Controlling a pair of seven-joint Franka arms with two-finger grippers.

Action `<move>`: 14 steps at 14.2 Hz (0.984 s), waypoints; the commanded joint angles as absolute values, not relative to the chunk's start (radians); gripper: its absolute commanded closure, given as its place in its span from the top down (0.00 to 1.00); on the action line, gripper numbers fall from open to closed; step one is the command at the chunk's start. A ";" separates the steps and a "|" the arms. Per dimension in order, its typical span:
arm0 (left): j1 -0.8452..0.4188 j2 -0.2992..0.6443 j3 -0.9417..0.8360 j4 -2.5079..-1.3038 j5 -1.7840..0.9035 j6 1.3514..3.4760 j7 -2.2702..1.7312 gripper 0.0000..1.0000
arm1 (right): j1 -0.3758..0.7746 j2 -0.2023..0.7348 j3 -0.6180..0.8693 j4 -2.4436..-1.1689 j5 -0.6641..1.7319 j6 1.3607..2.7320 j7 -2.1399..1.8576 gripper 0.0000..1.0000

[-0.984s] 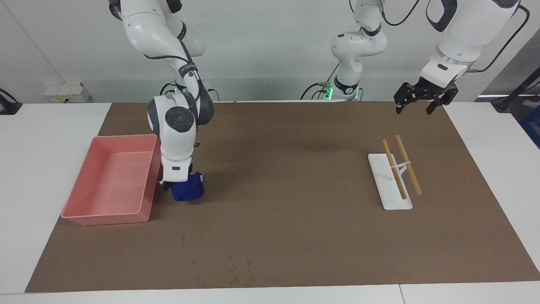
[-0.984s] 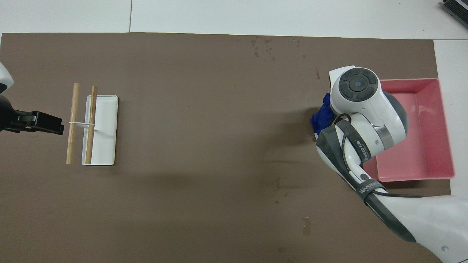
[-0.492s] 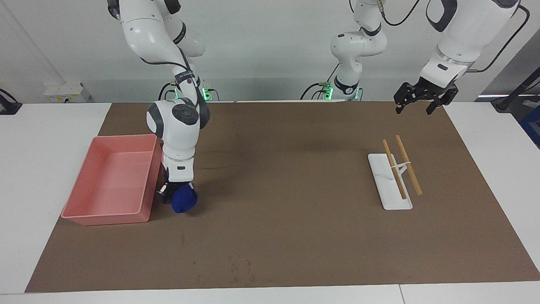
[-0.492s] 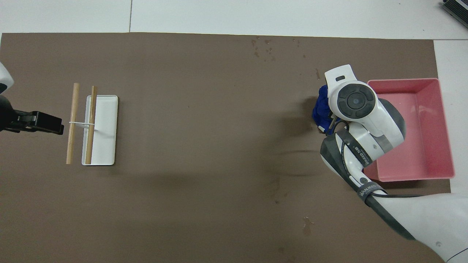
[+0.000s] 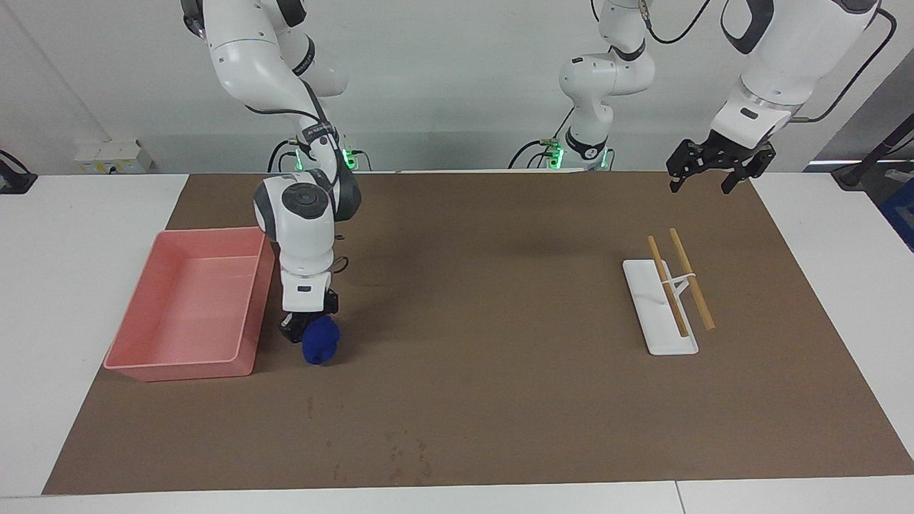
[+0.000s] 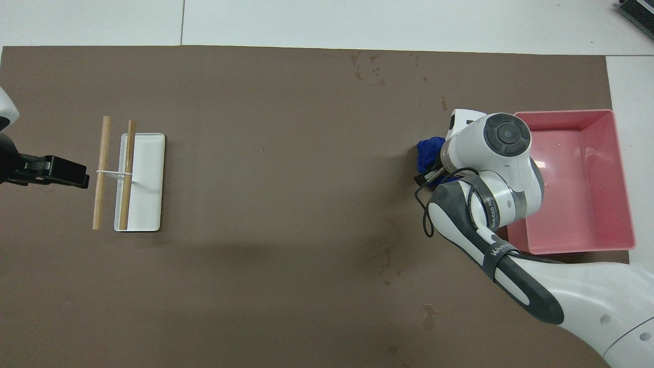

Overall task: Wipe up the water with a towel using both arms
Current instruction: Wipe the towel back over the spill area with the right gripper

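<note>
Item: towel (image 5: 321, 343), a blue bundle clamped in my right fingers (image 5: 291, 330), just beside the pink bin (image 5: 193, 307).
Item: water (image 5: 310, 407), a faint streak on the surface, farther from me than the towel and apart from it.
Step, as I judge it: taking the towel to the streak. Next I lower and press it there.
Left fingers (image 5: 730, 178): spread apart, empty, waiting over the mat's left-arm end.

One high camera faces the robots across the brown mat (image 5: 500, 321); another looks steeply down over it.

pink bin (image 5: 189, 307), white tray (image 5: 657, 314), wooden sticks (image 5: 689, 278)
</note>
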State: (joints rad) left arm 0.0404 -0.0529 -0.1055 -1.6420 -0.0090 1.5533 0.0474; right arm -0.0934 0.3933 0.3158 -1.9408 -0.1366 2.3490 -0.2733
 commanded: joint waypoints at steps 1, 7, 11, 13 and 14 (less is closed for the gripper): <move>0.044 -0.066 -0.104 -1.651 -0.021 1.542 0.055 1.00 | -0.110 0.405 0.327 -1.970 0.000 2.367 -0.250 0.00; 0.044 -0.066 -0.104 -1.651 -0.020 1.542 0.055 1.00 | -0.103 0.403 0.327 -1.971 0.285 2.315 -0.123 0.00; 0.044 -0.067 -0.104 -1.651 -0.021 1.542 0.055 1.00 | -0.084 0.400 0.325 -1.905 0.345 2.235 -0.058 0.00; 0.044 -0.066 -0.104 -1.651 -0.021 1.542 0.055 1.00 | -0.081 0.397 0.319 -1.824 0.312 2.130 -0.045 0.00; 0.044 -0.067 -0.104 -1.651 -0.021 1.542 0.055 1.00 | -0.087 0.397 0.318 -1.783 0.269 2.084 -0.044 0.00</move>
State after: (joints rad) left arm 0.0404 -0.0529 -0.1055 -1.6420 -0.0090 1.5533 0.0474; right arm -0.0807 0.3931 0.3182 -1.8772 0.3070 2.1823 -0.0682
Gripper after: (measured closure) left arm 0.000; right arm 1.000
